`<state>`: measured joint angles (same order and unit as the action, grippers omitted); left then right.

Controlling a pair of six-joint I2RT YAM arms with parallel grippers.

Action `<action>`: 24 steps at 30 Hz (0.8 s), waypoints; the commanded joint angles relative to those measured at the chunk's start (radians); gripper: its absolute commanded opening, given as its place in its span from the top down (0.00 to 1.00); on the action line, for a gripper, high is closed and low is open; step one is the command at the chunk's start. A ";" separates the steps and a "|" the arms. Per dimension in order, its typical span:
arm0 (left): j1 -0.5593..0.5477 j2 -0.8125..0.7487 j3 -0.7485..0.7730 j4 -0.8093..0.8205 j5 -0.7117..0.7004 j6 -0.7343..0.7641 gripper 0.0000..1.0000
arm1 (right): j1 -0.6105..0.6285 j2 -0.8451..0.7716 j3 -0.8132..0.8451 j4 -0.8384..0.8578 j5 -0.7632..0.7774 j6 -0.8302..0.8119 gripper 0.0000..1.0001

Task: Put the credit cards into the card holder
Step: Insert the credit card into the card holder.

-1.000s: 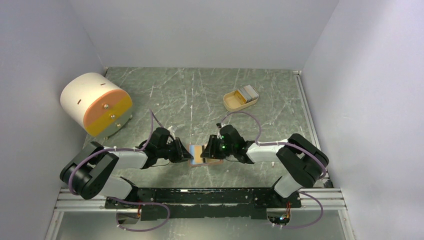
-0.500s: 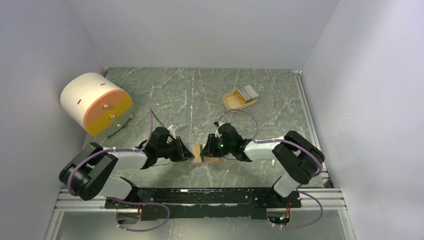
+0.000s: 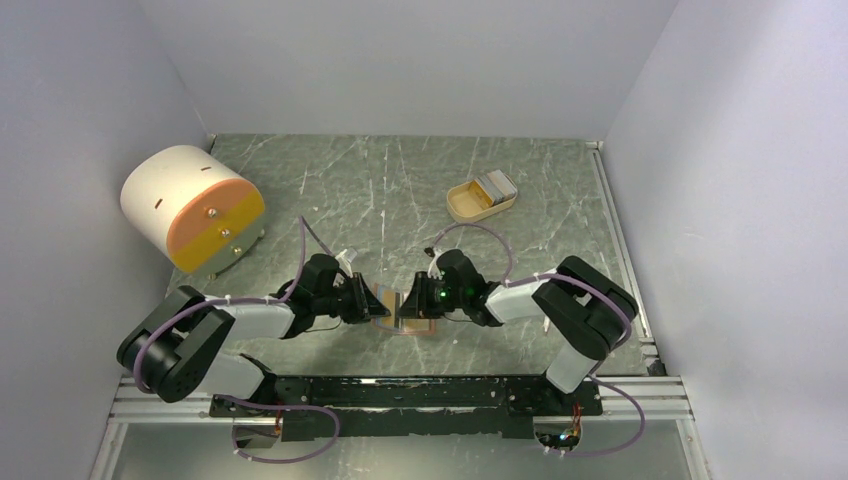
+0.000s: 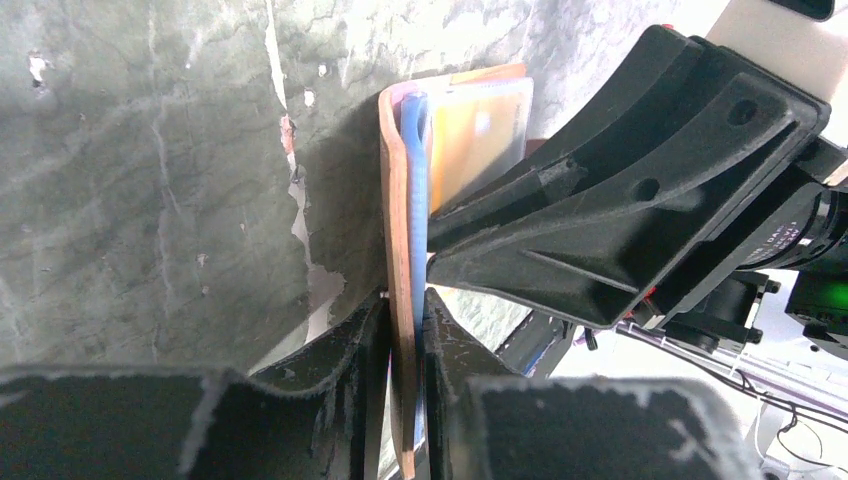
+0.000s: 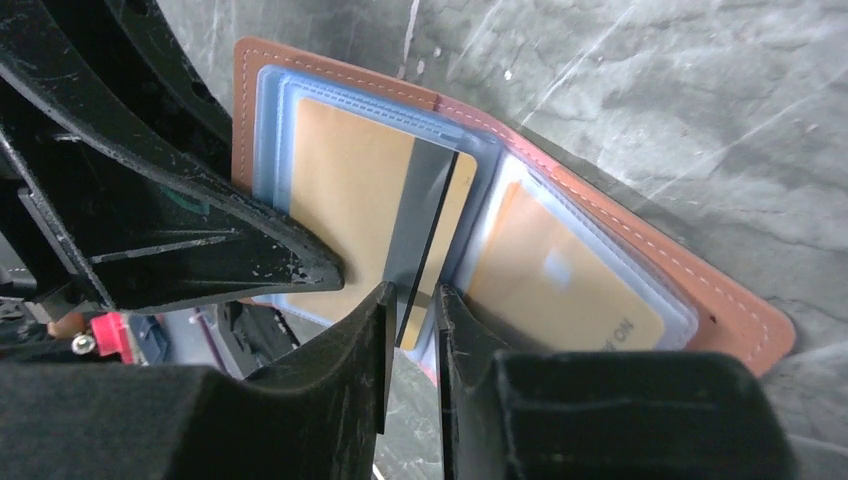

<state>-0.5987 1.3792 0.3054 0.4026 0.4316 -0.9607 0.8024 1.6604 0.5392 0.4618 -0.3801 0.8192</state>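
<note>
The salmon-brown card holder (image 5: 700, 300) stands open on the table between my two grippers, its blue plastic sleeves showing; it also shows in the top view (image 3: 428, 323). My left gripper (image 4: 405, 320) is shut on one flap (image 4: 400, 220), seen edge-on. An orange card with a dark stripe (image 5: 350, 200) sits partly inside the left sleeve. My right gripper (image 5: 412, 300) straddles that card's protruding edge, jaws a narrow gap apart and not pressed on it. Another orange card (image 5: 560, 280) lies in the right sleeve. In the top view both grippers nearly touch (image 3: 390, 305).
A beige oval tray (image 3: 462, 208) holding several cards (image 3: 493, 184) stands at the back right. A big white-and-orange drum (image 3: 190, 205) stands at the left. The enclosure walls bound the green marble table.
My right gripper has moved left toward the left gripper, and the card has gone deeper into the holder's sleeve. The left gripper has kept hold of the flap.
</note>
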 commanded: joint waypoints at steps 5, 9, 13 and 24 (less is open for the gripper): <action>-0.014 -0.030 0.023 -0.001 0.023 0.019 0.81 | 0.008 -0.011 -0.037 0.064 -0.062 0.014 0.69; -0.014 -0.026 0.063 -0.122 -0.019 0.047 0.88 | 0.007 -0.068 -0.013 -0.068 0.010 -0.014 0.70; -0.015 -0.042 0.084 -0.199 -0.048 0.063 0.88 | 0.007 -0.100 0.011 -0.176 0.067 -0.037 0.73; -0.022 -0.124 0.101 -0.198 0.004 0.061 0.71 | 0.007 -0.017 0.075 -0.187 0.100 -0.077 0.83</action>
<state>-0.6125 1.2888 0.3901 0.1761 0.3908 -0.8974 0.8066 1.6093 0.5896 0.2913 -0.3038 0.7715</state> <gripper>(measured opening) 0.280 0.177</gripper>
